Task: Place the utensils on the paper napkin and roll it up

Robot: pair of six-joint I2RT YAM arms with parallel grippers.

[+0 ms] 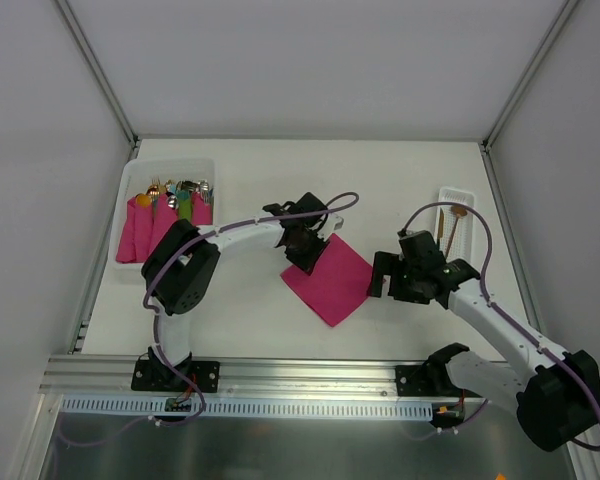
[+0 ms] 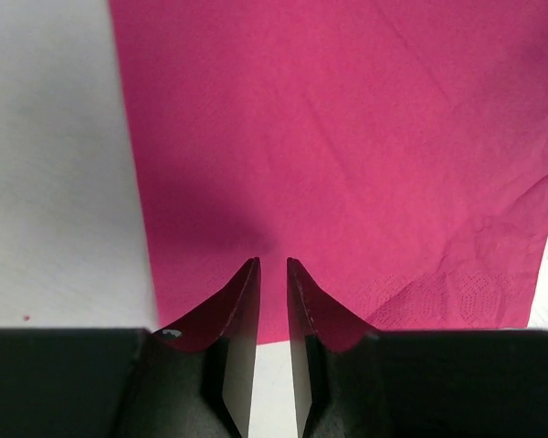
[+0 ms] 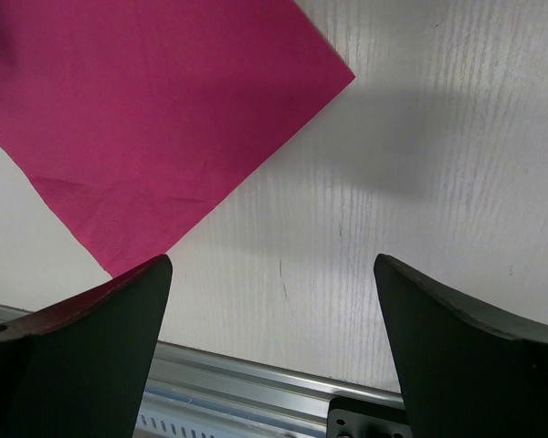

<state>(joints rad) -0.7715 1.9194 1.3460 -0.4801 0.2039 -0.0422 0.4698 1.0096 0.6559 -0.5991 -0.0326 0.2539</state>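
Observation:
The paper napkin [image 1: 332,282] lies flat on the white table as a magenta diamond. It also shows in the left wrist view [image 2: 347,137] and the right wrist view [image 3: 146,109]. My left gripper [image 1: 305,258] hovers over its upper left corner. In the left wrist view the left gripper [image 2: 273,263] is almost shut, with a narrow gap and nothing held. My right gripper [image 1: 378,275] is wide open and empty just right of the napkin, and in its own view [image 3: 272,265] it is over bare table. The gold-copper utensils [image 1: 450,222] lie in a small white tray [image 1: 458,192] at the back right.
A clear bin [image 1: 130,200] at the back left holds pink napkin bundles [image 1: 140,232] with mixed cutlery tips. A metal rail [image 3: 256,383] runs along the table's near edge. White walls enclose the table on three sides.

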